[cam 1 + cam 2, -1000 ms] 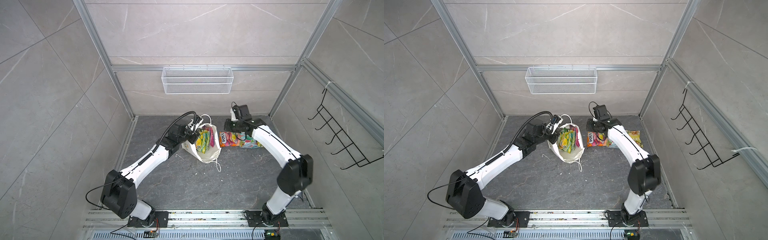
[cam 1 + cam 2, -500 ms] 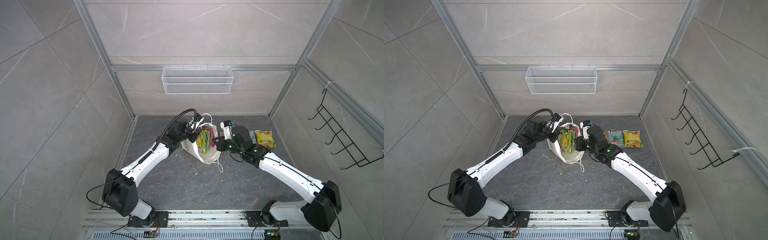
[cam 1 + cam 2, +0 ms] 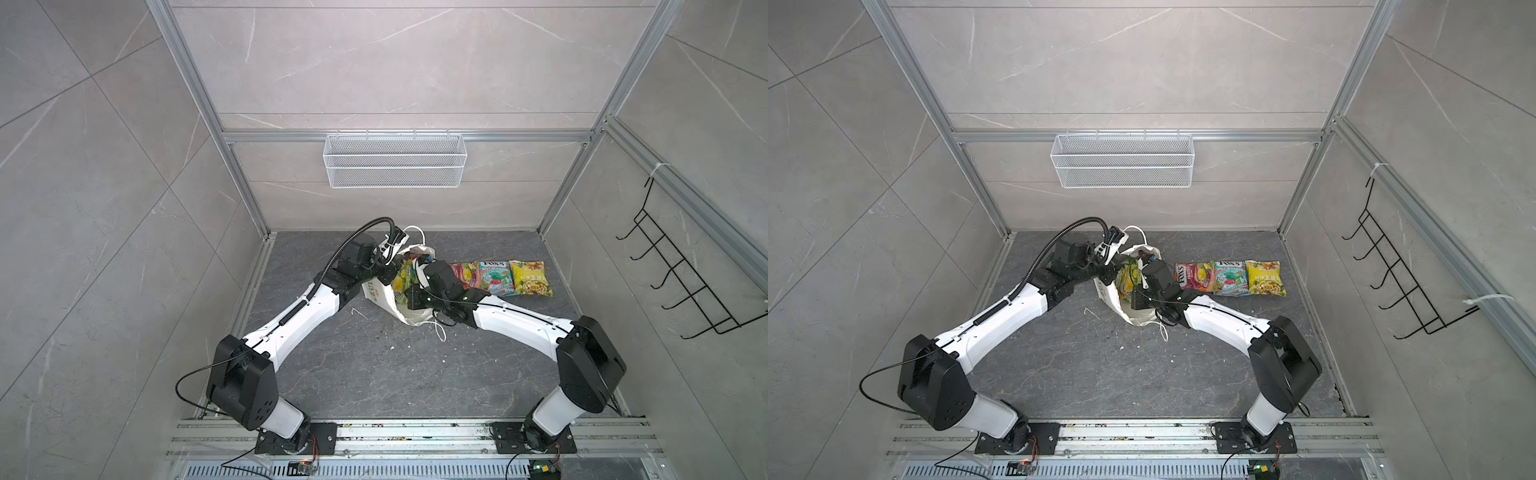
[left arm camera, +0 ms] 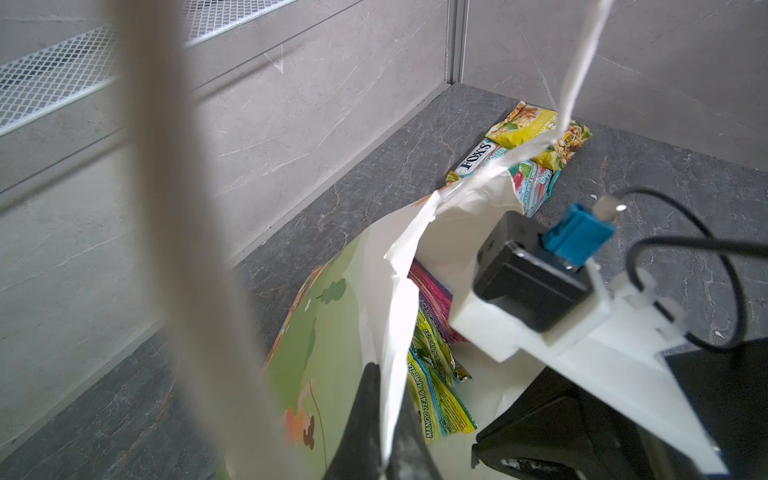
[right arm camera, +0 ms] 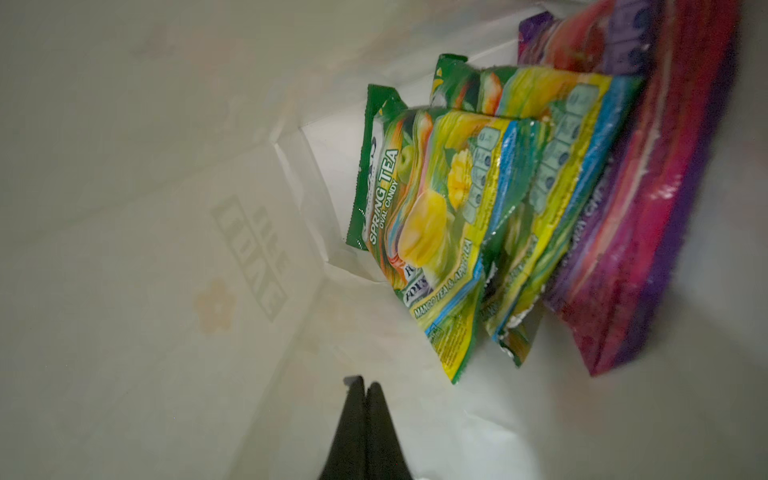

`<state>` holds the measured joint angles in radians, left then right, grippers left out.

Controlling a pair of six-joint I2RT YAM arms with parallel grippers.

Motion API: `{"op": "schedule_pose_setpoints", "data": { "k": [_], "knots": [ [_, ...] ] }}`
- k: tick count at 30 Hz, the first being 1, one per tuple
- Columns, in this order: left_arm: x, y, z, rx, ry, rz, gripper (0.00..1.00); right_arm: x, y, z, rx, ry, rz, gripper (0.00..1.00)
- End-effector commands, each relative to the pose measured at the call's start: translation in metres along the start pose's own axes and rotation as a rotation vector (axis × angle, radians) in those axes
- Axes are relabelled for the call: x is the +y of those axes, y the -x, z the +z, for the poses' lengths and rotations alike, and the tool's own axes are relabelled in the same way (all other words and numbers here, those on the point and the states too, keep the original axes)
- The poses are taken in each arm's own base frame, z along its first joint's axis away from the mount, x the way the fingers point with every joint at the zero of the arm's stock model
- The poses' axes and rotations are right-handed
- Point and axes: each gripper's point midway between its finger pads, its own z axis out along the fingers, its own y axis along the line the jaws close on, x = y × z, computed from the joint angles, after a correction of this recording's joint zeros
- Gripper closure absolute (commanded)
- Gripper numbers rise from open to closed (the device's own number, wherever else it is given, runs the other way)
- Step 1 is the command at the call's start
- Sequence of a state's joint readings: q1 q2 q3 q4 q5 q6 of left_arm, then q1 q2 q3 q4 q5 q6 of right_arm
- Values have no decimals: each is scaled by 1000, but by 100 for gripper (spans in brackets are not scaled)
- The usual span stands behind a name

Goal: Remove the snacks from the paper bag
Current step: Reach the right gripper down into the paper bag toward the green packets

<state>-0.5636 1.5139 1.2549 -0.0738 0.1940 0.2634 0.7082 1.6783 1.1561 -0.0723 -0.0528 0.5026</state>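
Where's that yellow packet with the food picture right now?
In both top views the yellow packet lies flat on the floor, rightmost in a row, next to the teal packet and right of the paper bag.

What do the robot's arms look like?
Both arms are smooth white tubes with chunky black joints. The left arm has a ribbed black hose looping above its wrist. The right arm has a blue plug on its black wrist camera. The right gripper ends in two pointed black fingers.
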Motion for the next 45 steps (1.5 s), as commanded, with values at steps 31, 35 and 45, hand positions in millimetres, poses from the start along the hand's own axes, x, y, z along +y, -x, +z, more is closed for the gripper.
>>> {"op": "schedule_pose_setpoints", "data": {
  "k": [31, 35, 45],
  "knots": [
    [-2, 26, -7, -88, -7, 13, 100, -65, 4, 50, -14, -416, 173, 56],
    [-2, 26, -6, -88, -10, 12, 100, -68, 1, 57, -6, -429, 184, 56],
    [-2, 26, -6, -85, -11, 11, 100, -61, 1, 79, -7, -378, 194, 81]
  ]
}}
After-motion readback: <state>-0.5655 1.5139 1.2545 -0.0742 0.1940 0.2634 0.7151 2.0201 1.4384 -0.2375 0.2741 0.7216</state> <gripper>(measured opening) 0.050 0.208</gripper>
